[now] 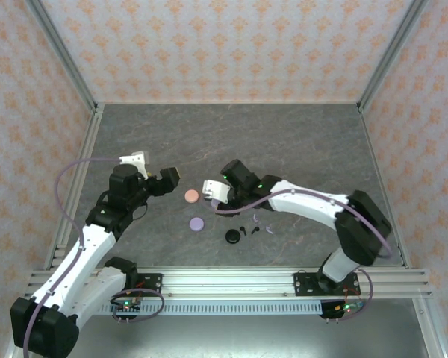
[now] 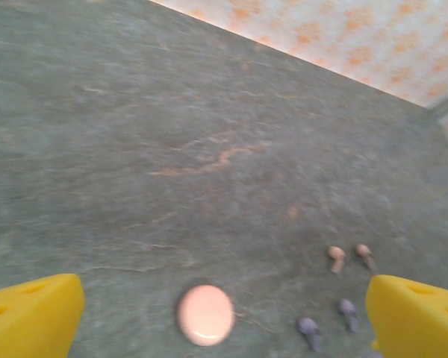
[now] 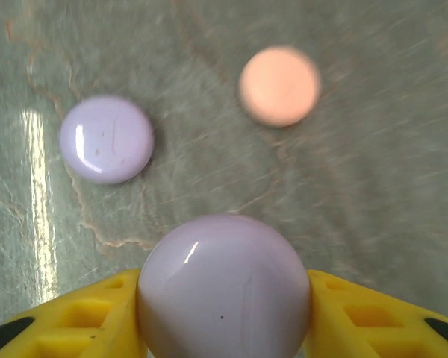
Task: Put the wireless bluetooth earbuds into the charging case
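**A:** Entry one, left arm?

**B:** Bent at the elbow, with the forearm reaching forward and inward. The left gripper point(image 1: 165, 181) is high over the bench point(image 1: 284, 142) and aimed toward the middle. Its fingers point(image 2: 30, 317) are spread wide with nothing between them.

**A:** Entry two, right arm?

**B:** Stretched leftward across the bench. The right gripper point(image 1: 211, 189) is pinching a round lavender case point(image 3: 224, 287) by its sides.

**A:** Earbuds?

**B:** Two pink earbuds point(image 2: 336, 258) and two lavender earbuds point(image 2: 308, 328) lie flat on the bench ahead of the left gripper, toward the finger on the right of its wrist view. Their long axes run roughly away from that gripper, heads far, stems back toward it and slanting slightly right.

**A:** Remaining items?

**B:** A pink disc point(image 2: 205, 315) sits just ahead of the left gripper, between its fingers. That disc and a lavender disc point(image 3: 106, 139) lie ahead of the right gripper, apart from each other.
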`<action>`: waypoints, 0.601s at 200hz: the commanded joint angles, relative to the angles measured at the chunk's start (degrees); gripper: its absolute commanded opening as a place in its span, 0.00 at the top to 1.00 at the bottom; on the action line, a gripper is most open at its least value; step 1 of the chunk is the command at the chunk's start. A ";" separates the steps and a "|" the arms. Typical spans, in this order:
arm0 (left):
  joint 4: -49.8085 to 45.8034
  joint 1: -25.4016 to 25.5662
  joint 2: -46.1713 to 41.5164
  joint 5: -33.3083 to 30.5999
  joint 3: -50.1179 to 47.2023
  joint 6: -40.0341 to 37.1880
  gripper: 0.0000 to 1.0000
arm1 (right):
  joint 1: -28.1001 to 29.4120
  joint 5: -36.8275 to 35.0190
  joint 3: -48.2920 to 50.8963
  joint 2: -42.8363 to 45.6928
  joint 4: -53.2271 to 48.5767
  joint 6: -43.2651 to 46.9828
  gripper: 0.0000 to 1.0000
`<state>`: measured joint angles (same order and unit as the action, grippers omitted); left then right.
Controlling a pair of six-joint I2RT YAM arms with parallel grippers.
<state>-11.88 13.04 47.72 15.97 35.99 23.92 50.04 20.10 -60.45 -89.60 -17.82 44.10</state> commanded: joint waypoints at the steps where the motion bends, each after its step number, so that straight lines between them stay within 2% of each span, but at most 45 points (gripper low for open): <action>1: 0.16 0.15 1.24 14.18 2.91 -0.23 0.05 | -0.03 -2.62 1.38 5.81 3.81 -0.26 0.53; 23: 2.56 0.16 2.49 24.50 3.62 1.31 0.07 | -0.09 -3.14 1.73 10.53 4.77 0.42 0.54; 55: 4.69 0.37 3.33 32.60 4.43 3.28 0.12 | -0.03 -3.34 1.79 15.31 6.36 1.21 0.54; 99: 10.38 3.14 3.95 35.84 4.75 6.38 0.18 | 0.39 -3.22 0.77 16.39 7.49 2.53 0.54; 120: 9.56 4.80 4.63 35.99 5.86 6.24 0.23 | 0.65 -3.14 0.68 16.37 8.41 3.08 0.54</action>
<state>-5.19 16.25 51.75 48.56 38.92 29.15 50.11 17.54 -59.46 -74.02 -12.16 45.84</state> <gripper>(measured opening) 0.796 0.462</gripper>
